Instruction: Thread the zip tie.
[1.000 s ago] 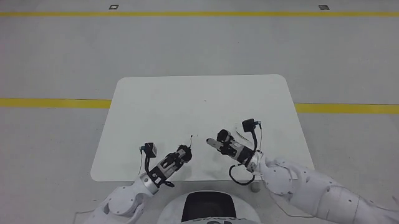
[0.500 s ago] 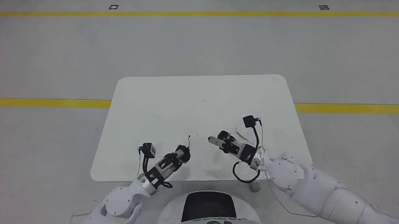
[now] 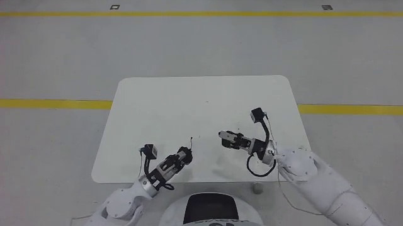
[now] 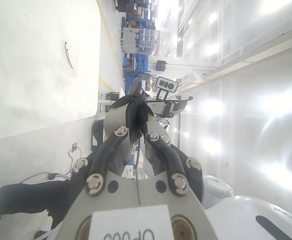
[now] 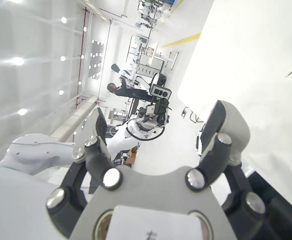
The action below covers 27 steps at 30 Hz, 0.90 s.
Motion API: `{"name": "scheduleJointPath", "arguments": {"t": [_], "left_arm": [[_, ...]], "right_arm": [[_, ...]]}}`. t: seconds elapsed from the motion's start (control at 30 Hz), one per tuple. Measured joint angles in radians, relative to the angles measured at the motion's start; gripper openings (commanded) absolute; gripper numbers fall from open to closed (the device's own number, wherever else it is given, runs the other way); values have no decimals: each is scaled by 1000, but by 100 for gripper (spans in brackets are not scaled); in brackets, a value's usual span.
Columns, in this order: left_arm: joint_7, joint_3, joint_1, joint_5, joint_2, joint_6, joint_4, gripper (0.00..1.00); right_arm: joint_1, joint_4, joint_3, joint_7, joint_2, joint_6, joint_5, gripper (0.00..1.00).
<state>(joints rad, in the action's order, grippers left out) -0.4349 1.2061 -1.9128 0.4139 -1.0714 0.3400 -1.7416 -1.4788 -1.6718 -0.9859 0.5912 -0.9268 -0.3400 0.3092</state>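
A thin black zip tie lies curved on the white table, near my right gripper; the left wrist view shows the zip tie flat on the tabletop. The left gripper is shut near the table's front edge, its black pads pressed together on a second zip tie. To its right my right gripper hovers over the table. It stands open with nothing between its fingers.
A small dark speck marks the middle of the table. The front edge runs close under both arms. Bare tabletop stretches behind the grippers and to the left. A yellow line crosses the floor.
My right arm has swung to the right and slightly back, taking its gripper away from the left one. The left gripper has barely moved. The zip tie stays in place.
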Motion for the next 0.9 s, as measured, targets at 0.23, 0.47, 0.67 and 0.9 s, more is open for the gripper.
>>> {"name": "scheduleJointPath", "arguments": {"t": [0.23, 0.47, 0.67, 0.9], "left_arm": [[-3, 4, -2, -3, -5, 0, 2, 0], [-8, 8, -5, -1, -10, 0, 2, 0], [-24, 5, -3, 4, -14, 0, 16, 0], [-24, 5, -2, 4, -15, 0, 17, 0]], "right_arm": [[-74, 66, -236, 332, -119, 0, 115, 100], [-102, 169, -456, 685, -274, 0, 192, 100], [-106, 217, -542, 801, -390, 0, 148, 100], [-106, 216, -542, 799, -394, 0, 144, 100]]}}
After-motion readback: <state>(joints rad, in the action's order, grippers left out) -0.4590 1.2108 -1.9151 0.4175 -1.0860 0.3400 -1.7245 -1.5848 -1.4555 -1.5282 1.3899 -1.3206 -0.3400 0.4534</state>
